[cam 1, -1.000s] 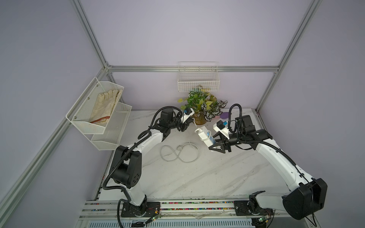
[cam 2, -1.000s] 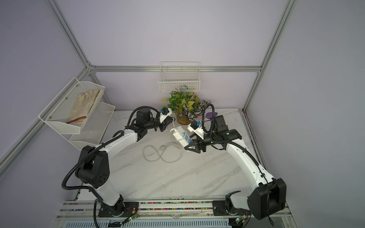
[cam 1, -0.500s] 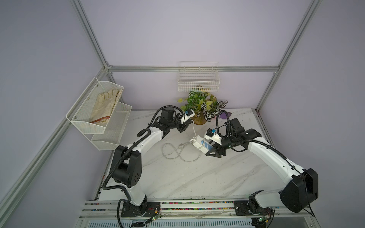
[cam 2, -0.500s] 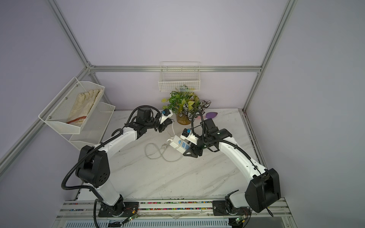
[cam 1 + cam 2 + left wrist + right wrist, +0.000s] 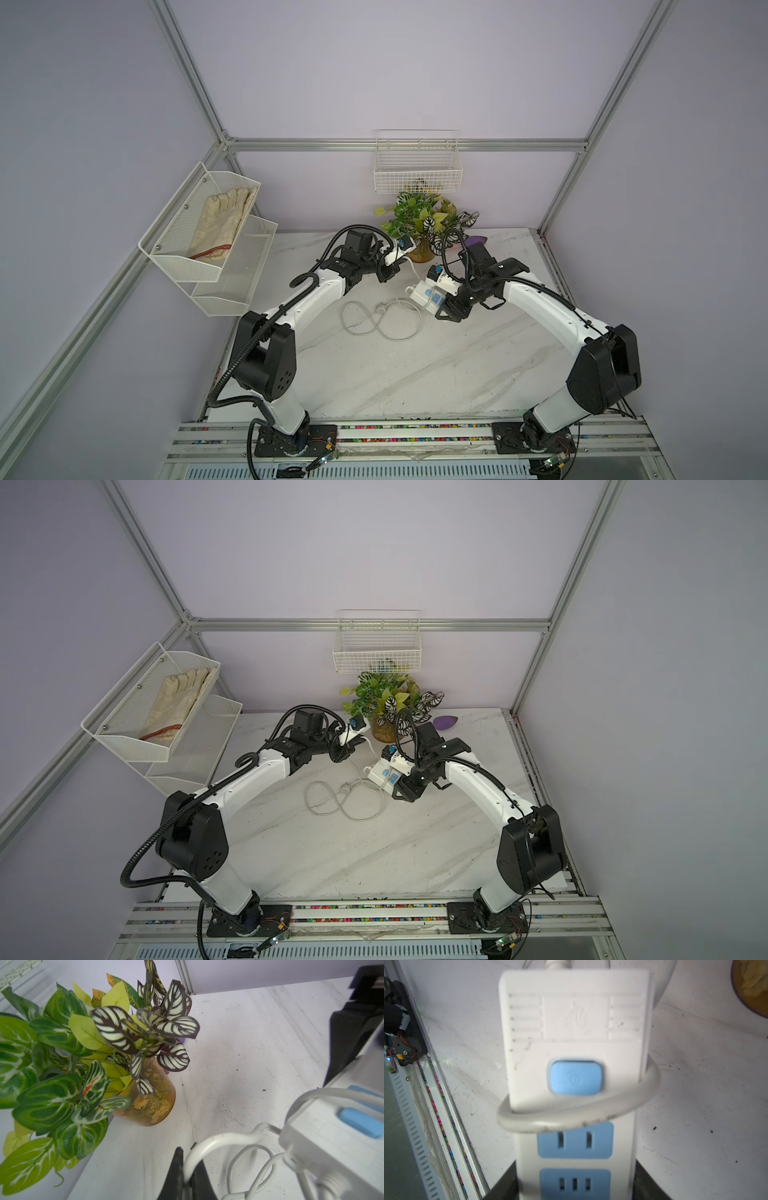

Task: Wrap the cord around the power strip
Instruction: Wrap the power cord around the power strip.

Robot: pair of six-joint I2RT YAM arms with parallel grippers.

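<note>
meanwhile, left claw [image 5: 188,1169] pinched thin pale-grey cord [image 5: 220,1140]; right claw [image 5: 575,1186] clamped white plastic power strip [image 5: 571,1022], well inside the bench [image 5: 415,374] edges.

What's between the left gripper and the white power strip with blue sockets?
Only the pale grey-white cord, arching from the left gripper to the end of the white plastic power strip over bare marble tabletop; the left wrist view shows it.

We note left arm [image 5: 309,297], right arm [image 5: 544,303] stretched forward, elbows bent; left pincer [image 5: 187,1159] pinched closed; right pincer [image 5: 575,1186] clamped, near left pincer, not touching.
</note>
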